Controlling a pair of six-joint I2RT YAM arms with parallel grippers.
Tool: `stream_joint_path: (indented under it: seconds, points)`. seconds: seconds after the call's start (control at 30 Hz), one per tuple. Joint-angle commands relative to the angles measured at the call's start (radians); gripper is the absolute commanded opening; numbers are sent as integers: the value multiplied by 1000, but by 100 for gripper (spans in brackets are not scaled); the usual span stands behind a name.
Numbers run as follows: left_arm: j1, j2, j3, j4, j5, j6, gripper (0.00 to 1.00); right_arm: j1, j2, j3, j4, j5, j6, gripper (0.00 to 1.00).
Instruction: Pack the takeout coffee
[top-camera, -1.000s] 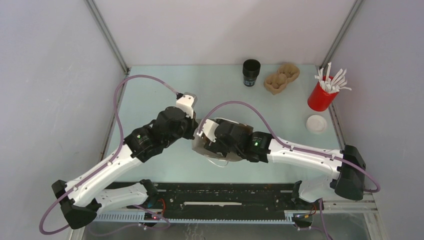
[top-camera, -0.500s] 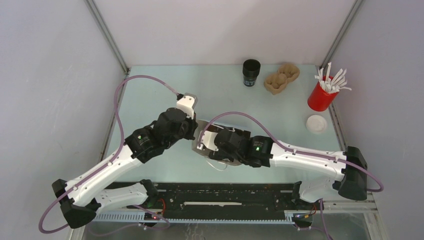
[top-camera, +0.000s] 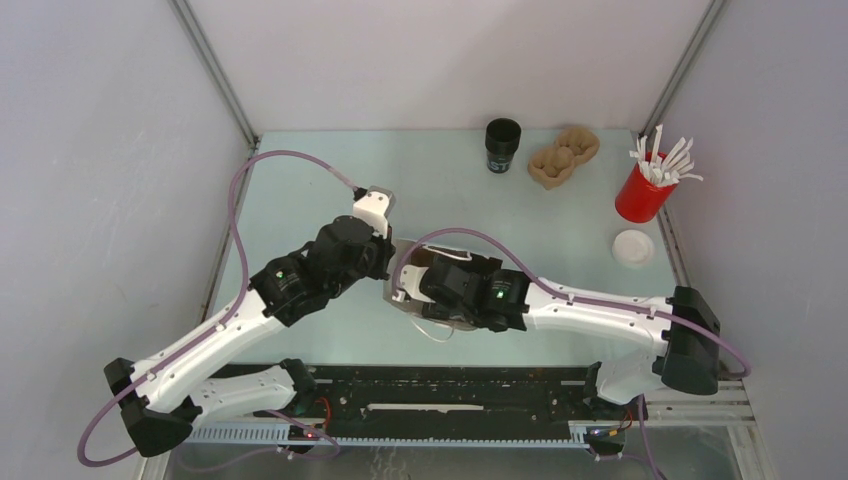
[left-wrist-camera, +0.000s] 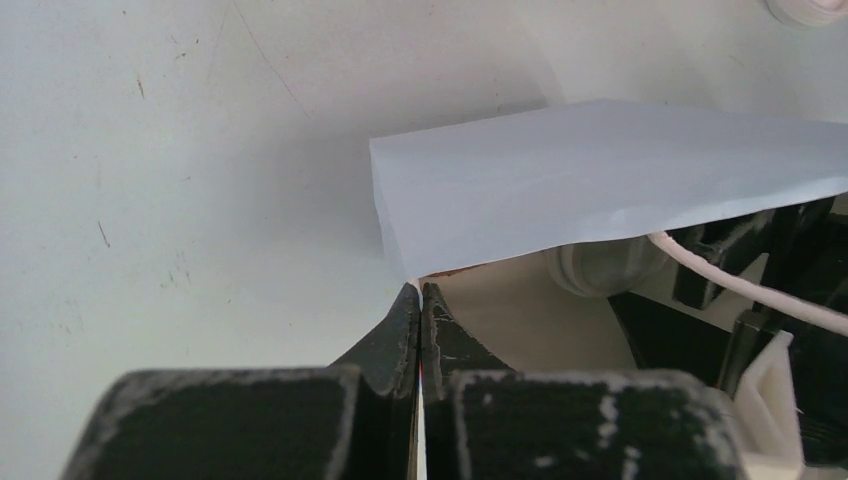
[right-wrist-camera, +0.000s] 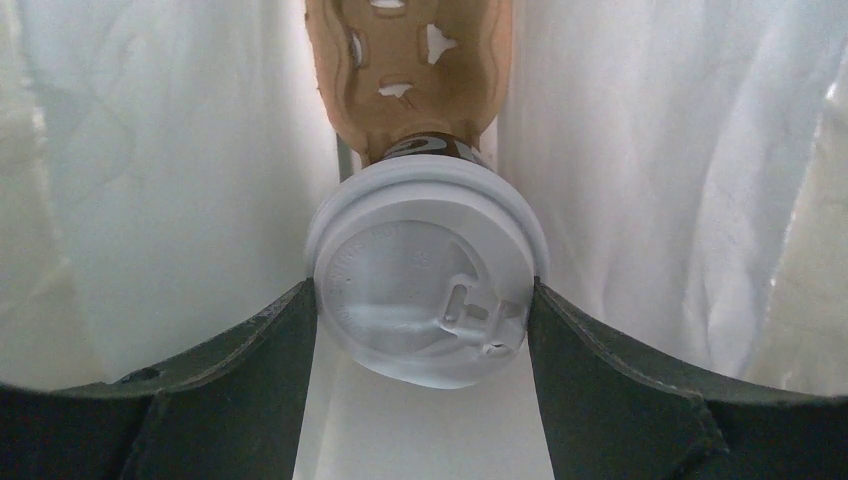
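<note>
The takeout coffee (right-wrist-camera: 420, 285), a black cup under a white domed lid, shows in the right wrist view inside a white paper bag (right-wrist-camera: 150, 200). It stands against a brown moulded cardboard carrier (right-wrist-camera: 410, 60) lying in the bag. My right gripper (right-wrist-camera: 425, 305) reaches into the bag, its two fingers pressed on either side of the lid. My left gripper (left-wrist-camera: 420, 292) is shut on the thin edge of the bag (left-wrist-camera: 600, 170), holding its mouth up. From above, both grippers meet over the bag (top-camera: 395, 298) at mid table, and the cup is hidden there.
A lidless black cup (top-camera: 502, 146) and a second brown carrier (top-camera: 563, 157) stand at the back of the table. A red cup of white sticks (top-camera: 643, 190) and a loose white lid (top-camera: 633, 247) sit at the right edge. Grey walls enclose the table.
My right arm has turned and dipped slightly, carrying its gripper deeper into the bag. The left arm has stayed put.
</note>
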Motion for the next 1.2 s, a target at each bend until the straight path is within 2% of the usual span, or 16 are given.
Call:
stream_joint_path:
  seconds: [0.0,0.3,0.4,0.63,1.17]
  points:
    - [-7,17,-36,-70,6,5,0,-20,24,27,-19,60,-9,54]
    - [-6,42,-9,-79,0,13,0,-26,-50,77,48,-21,-28,54]
    - [-5,47,-8,-81,-4,12,0,-40,-60,76,24,-14,-26,54]
    - [-5,53,6,-90,-9,10,0,-35,-44,76,-88,20,4,53]
    - [-5,50,82,-108,-46,36,0,-55,58,71,-92,-12,22,53]
